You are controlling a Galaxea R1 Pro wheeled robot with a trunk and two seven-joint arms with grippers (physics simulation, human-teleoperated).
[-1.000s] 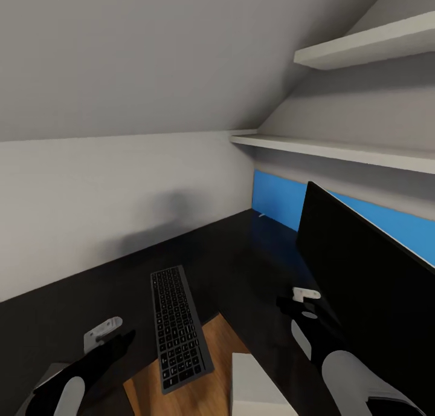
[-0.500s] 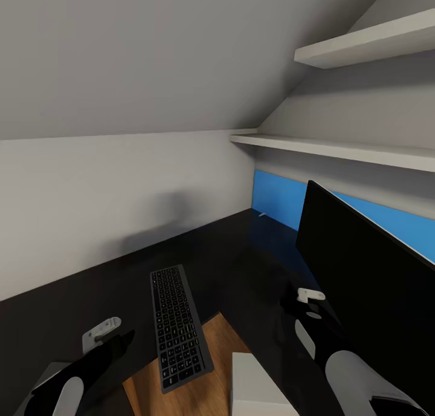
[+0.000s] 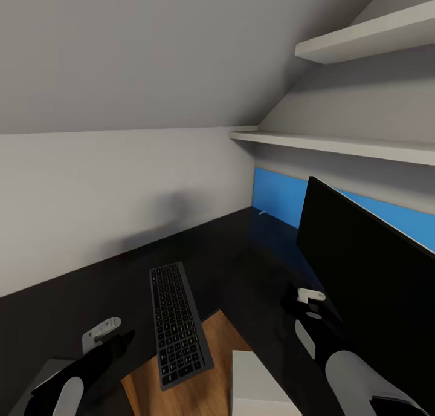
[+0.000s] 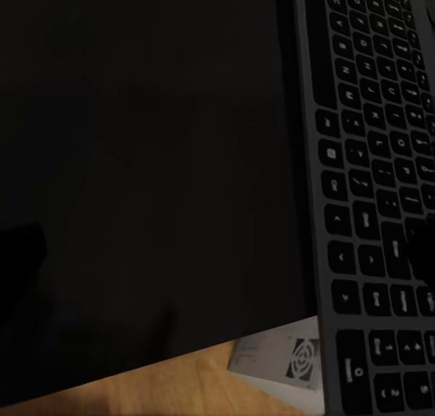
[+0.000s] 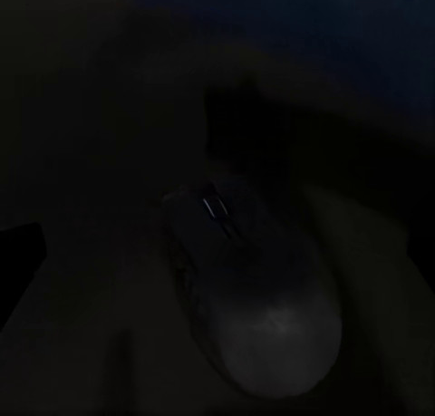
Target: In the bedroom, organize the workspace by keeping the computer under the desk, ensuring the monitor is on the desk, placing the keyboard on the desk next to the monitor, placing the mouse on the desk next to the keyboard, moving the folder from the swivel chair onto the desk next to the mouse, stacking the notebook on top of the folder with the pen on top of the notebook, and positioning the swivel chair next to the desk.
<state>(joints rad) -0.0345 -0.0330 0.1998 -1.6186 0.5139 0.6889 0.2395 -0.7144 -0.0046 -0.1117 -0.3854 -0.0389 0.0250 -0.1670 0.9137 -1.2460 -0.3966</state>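
The keyboard (image 3: 175, 325) lies on the black desk (image 3: 229, 253), its near end jutting over the front edge; it is also in the left wrist view (image 4: 372, 189). My left gripper (image 3: 112, 336) hovers open beside the keyboard's left side. The monitor (image 3: 368, 271) stands at the right. My right gripper (image 3: 310, 304) hangs open just before the monitor's screen, above the black mouse (image 5: 249, 289) resting on the desk. A bright blue panel runs along the wall behind the monitor. The light grey computer (image 3: 260, 386) sits below the desk.
Two white wall shelves (image 3: 338, 147) run above the monitor under the sloped ceiling. A pale grey wall closes the desk's far side. Wood floor (image 3: 199, 392) shows under the desk's inner corner. A small white piece (image 3: 261, 212) lies by the blue panel's foot.
My right gripper has shifted slightly to the right, toward the monitor. The head view has tilted a touch. Left gripper and keyboard have stayed put.
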